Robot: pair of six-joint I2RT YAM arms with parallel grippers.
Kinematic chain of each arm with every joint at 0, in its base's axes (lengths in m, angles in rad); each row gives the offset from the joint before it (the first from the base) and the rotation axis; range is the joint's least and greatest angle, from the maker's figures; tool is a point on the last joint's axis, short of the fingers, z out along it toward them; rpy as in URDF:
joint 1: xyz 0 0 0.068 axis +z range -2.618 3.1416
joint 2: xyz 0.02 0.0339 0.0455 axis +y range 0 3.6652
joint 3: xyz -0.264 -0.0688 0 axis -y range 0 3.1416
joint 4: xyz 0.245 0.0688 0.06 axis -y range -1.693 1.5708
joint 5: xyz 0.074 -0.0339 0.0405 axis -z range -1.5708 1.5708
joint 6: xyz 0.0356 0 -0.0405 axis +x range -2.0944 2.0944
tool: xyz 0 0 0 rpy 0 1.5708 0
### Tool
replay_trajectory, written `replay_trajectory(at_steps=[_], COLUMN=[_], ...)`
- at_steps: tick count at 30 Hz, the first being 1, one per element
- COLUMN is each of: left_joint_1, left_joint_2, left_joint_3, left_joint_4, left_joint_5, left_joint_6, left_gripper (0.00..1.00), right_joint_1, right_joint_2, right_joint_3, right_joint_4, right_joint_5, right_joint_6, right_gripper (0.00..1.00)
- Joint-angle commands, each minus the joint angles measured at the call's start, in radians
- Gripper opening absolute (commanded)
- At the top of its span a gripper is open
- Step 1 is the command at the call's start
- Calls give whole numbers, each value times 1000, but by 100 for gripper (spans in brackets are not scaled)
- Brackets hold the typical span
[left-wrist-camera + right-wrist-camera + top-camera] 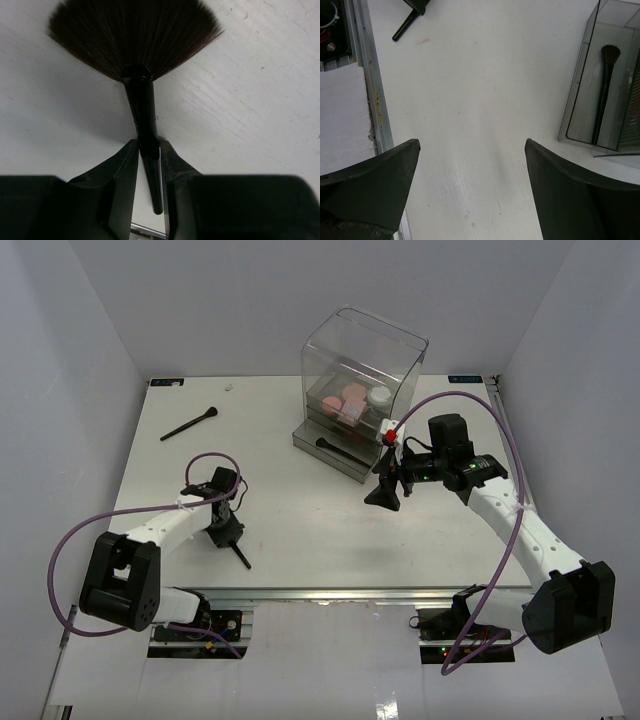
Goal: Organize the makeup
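Observation:
A black fan brush (137, 35) lies on the white table, with my left gripper (148, 143) closed round its thin black handle (150, 175). From above, that gripper (226, 528) points down near the table's front left, and the handle end (241, 557) sticks out toward the front edge. A second black-handled brush (190, 425) lies at the back left. My right gripper (385, 496) hangs open over bare table in front of the clear box (365, 365), its fingers wide apart (472, 145) and empty. Pink compacts (345, 398) and a white jar (380, 395) sit inside the box.
The box's lowest drawer (577, 85) stands pulled out with a dark brush (603, 95) lying in it. A metal rail (370, 95) runs along the table's front edge. A small white speck (229, 387) lies at the back edge.

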Motion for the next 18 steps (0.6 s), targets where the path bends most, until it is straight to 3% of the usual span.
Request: replay_trajectory(at_steps=[1, 8, 15, 18], left_joint_1=[2, 1, -87, -148], left_joint_2=[-20, -67, -26, 74], left_joint_3=[-5, 50, 247, 410], left_joint_4=[36, 95, 303, 372], left_joint_5=[-21, 39, 264, 264], left_joint_6=[-15, -6, -2, -45], left_gripper=[30, 5, 0, 0], right_joint_1=[-6, -18, -45, -54], right_joint_2=[-5, -16, -34, -32], right_joint_3=[0, 1, -2, -4], right_joint_4=[25, 25, 26, 26], right_joint_5=[-18, -20, -8, -8], right_joint_6=[-3, -5, -6, -7], right_gripper=[92, 93, 93, 93])
